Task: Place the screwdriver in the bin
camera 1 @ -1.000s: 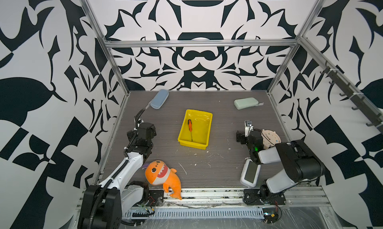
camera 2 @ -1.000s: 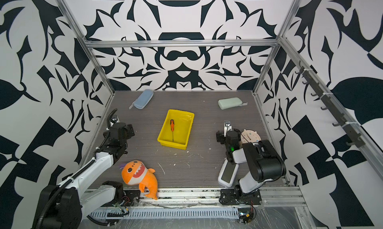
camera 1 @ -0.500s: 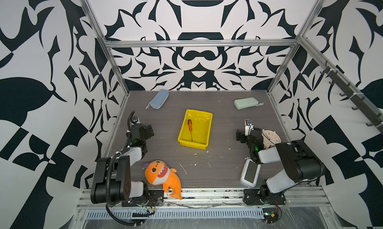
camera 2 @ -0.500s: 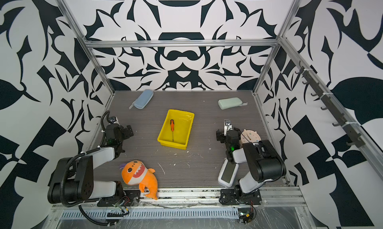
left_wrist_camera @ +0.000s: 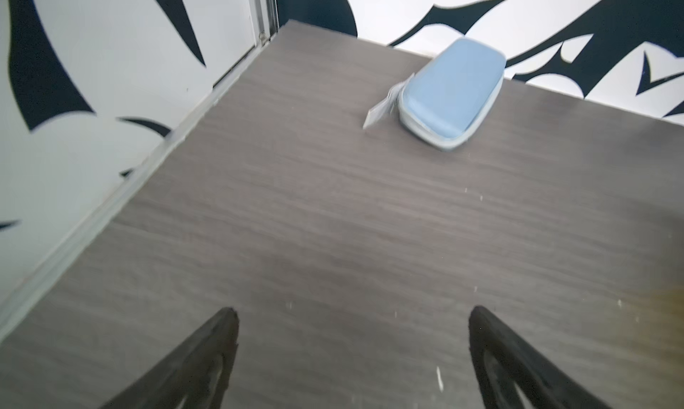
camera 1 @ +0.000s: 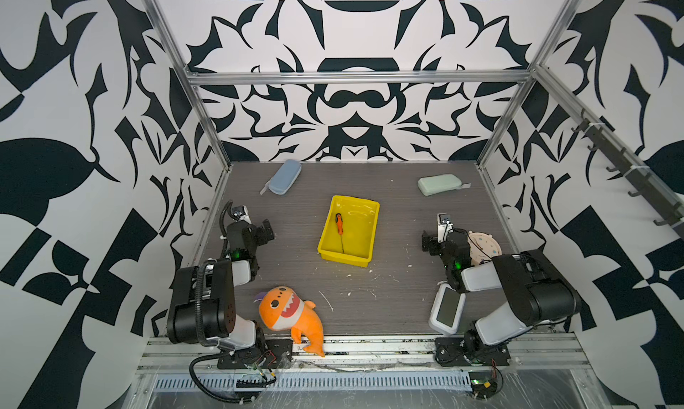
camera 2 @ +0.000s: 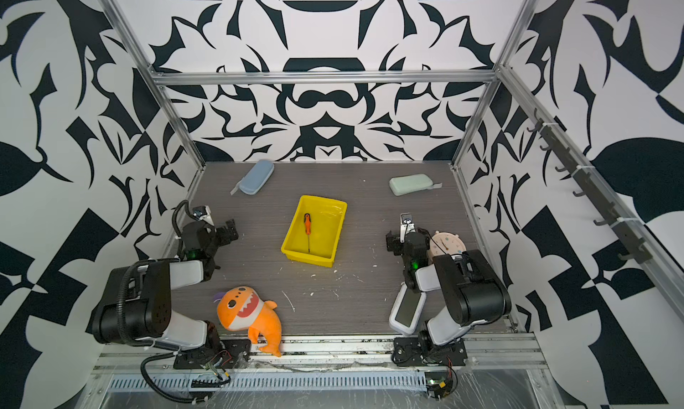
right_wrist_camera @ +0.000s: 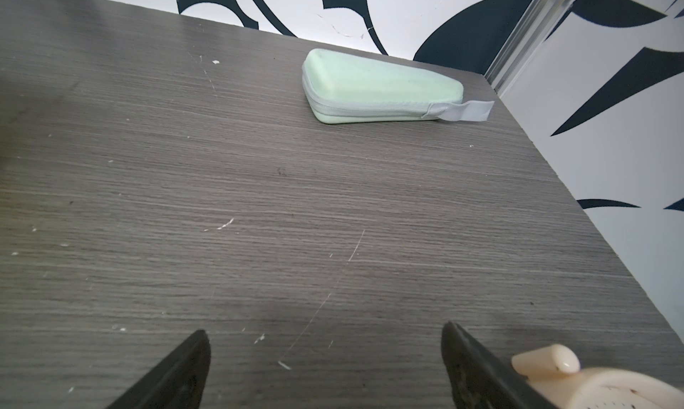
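Screwdriver [camera 1: 340,233] lying flat inside yellow bin [camera 1: 359,233] at centre of table [camera 1: 407,218], orange handle at far end. Left gripper [left_wrist_camera: 353,311] low over bare table, jaws wide apart, empty. Right gripper [right_wrist_camera: 325,330] just beside cream clock [camera 1: 483,246], jaws wide apart, empty. Both well apart from bin.

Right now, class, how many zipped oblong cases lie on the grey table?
2: a light-blue zipped case back left, a pale-green zipped case back right. None seems hidden.
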Tool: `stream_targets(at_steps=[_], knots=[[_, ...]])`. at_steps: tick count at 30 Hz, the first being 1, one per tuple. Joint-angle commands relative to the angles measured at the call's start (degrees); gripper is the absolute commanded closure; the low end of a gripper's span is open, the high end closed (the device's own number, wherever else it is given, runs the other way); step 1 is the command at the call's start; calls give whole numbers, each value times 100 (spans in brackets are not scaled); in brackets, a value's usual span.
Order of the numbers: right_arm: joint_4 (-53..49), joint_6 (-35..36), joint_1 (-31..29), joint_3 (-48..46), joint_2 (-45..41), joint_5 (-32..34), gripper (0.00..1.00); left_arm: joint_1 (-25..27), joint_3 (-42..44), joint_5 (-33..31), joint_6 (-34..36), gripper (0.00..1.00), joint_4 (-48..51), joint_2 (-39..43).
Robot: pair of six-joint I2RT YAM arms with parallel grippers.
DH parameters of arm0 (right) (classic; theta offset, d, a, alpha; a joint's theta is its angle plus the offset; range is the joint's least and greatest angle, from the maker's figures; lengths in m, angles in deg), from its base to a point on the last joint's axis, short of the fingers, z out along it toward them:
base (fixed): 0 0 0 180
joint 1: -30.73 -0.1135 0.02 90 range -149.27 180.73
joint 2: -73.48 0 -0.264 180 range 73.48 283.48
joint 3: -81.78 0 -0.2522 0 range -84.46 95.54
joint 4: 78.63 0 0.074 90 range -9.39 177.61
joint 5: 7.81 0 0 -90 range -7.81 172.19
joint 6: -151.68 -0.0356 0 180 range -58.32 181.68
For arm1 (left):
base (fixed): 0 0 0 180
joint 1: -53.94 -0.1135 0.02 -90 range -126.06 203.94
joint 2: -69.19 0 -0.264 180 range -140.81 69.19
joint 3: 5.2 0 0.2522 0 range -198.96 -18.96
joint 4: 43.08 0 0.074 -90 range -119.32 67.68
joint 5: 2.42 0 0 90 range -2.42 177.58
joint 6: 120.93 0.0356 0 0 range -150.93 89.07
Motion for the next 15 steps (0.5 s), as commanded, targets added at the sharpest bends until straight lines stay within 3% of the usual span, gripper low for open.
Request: stream_targets(at_steps=[1, 4, 7, 10, 15], knots=[[236, 27, -3, 143, -74, -18, 0, 2, 187, -71, -143, 0, -1264, -327], [231, 31, -1, 144, -76, -15, 0, 14, 78, -40, -151, 0, -799, -197], [239, 23, -1, 145, -80, -21, 0, 96, 112, -131, -106, 0, -971, -254], [232, 23, -1, 150, -75, -16, 0, 113, -135, 593, 276, 0, -535, -274], [163, 5, 3, 192, -53, -32, 0, 134, -100, 591, 313, 0, -556, -253]])
